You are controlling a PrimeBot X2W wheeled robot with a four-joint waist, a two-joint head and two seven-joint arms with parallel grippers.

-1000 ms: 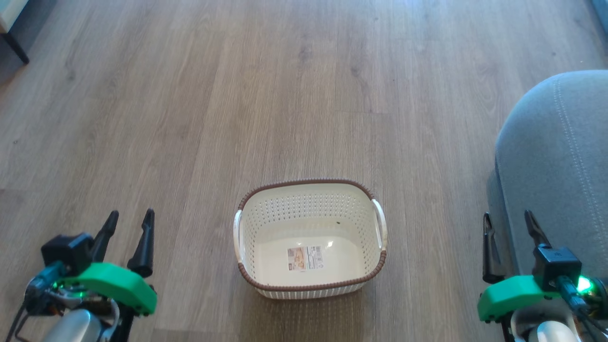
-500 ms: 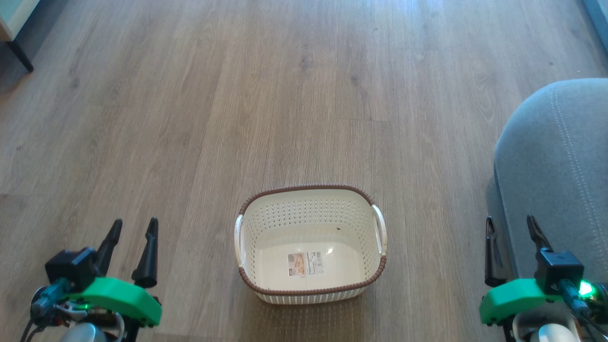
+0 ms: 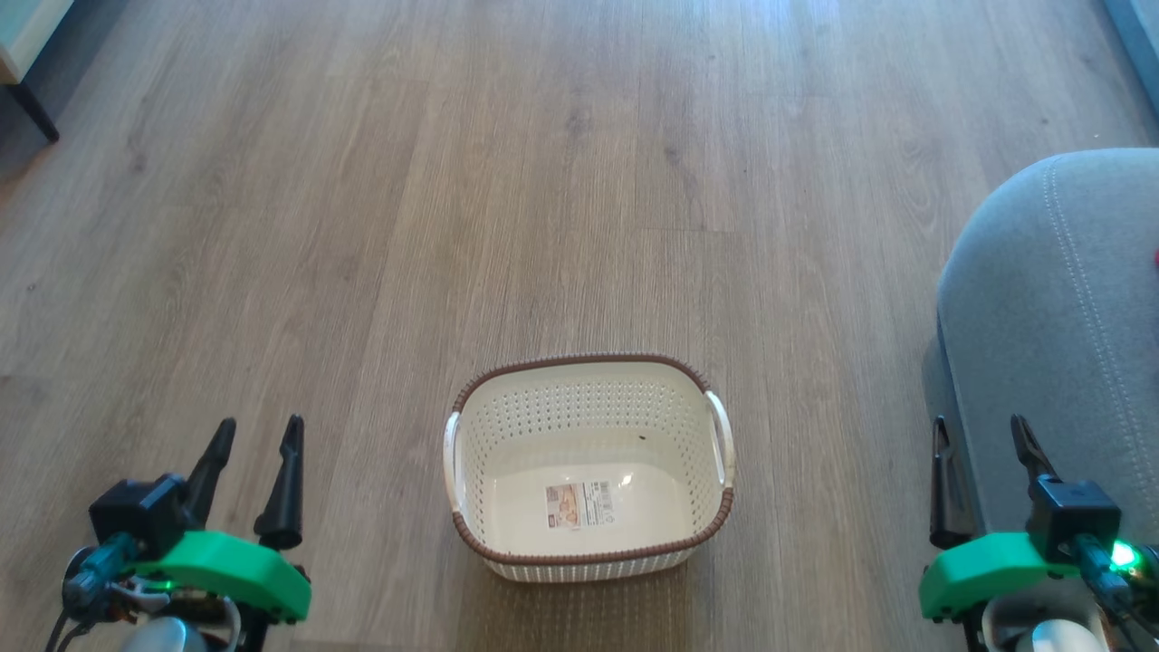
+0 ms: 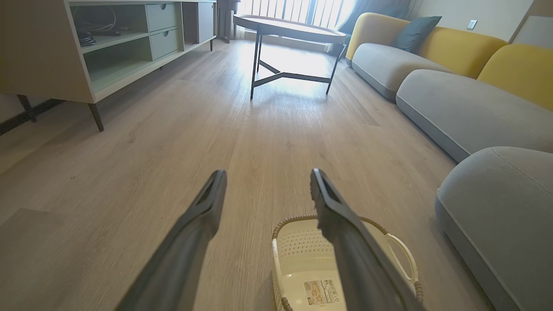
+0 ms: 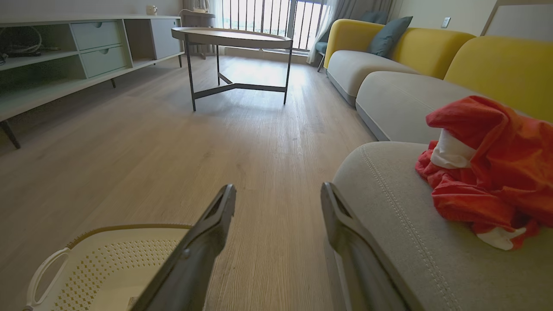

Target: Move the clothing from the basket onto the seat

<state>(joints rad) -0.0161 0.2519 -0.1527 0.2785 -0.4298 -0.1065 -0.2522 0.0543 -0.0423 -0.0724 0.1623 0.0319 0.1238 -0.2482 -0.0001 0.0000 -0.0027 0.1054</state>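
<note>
The cream basket (image 3: 587, 543) with a brown rim stands on the wood floor between my arms, holding nothing but a label on its bottom; it also appears low in the left wrist view (image 4: 298, 246) and the right wrist view (image 5: 99, 259). The red clothing (image 5: 488, 172) with white panels lies crumpled on the grey seat (image 5: 402, 224). The seat (image 3: 1050, 317) fills the right side of the head view. My left gripper (image 3: 253, 431) is open at the lower left. At the lower right, beside the seat's edge, my right gripper (image 3: 980, 428) is open too.
A round coffee table (image 5: 231, 36) on thin dark legs stands farther down the room. A low cabinet (image 4: 86, 47) with drawers lines the left wall. Grey sofa cushions with yellow backs (image 4: 453, 99) run along the right. Wood floor (image 3: 543, 181) stretches ahead.
The head view has tilted slightly, so the basket and seat sit a little lower in it. Both grippers stay open and hold their places.
</note>
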